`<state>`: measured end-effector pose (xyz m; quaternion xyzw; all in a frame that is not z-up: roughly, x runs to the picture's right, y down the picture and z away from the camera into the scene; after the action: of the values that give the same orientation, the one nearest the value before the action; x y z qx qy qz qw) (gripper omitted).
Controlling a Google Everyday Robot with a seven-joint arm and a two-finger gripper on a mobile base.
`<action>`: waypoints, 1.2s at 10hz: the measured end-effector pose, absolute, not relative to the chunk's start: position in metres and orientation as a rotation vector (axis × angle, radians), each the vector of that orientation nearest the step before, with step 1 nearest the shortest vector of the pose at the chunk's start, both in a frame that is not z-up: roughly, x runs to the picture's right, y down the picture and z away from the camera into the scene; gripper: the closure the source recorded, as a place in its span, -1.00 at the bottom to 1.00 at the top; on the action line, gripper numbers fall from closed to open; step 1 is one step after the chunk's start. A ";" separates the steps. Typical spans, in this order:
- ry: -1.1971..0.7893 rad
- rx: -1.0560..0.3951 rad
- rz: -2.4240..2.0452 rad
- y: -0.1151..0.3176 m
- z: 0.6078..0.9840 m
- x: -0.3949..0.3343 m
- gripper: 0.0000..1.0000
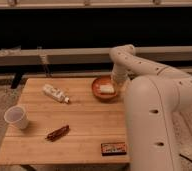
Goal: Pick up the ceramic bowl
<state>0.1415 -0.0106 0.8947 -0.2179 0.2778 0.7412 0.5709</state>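
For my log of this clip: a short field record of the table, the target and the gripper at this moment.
surface: wooden table
target: ceramic bowl, far right of the table, upright, with something pale inside
gripper: gripper at the bowl's right rim
bowl lifted: no, it rests on the table
other items: white cup at the left edge; white bottle lying left of the bowl; brown bar near the centre front; small box at the front edge

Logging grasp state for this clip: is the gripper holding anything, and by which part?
It cannot be told. The gripper sits at the right rim of the bowl, but whether it grips that rim does not show.
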 end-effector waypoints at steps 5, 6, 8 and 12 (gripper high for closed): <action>0.731 -0.524 1.702 0.016 0.929 0.153 -0.60; 0.751 -0.529 1.693 0.021 0.935 0.155 -0.60; 0.790 -0.539 1.671 0.028 0.944 0.158 -0.49; 0.834 -0.545 1.640 0.036 0.951 0.159 0.29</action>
<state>0.1586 0.0363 0.9506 -0.2324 0.3558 0.6997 0.5742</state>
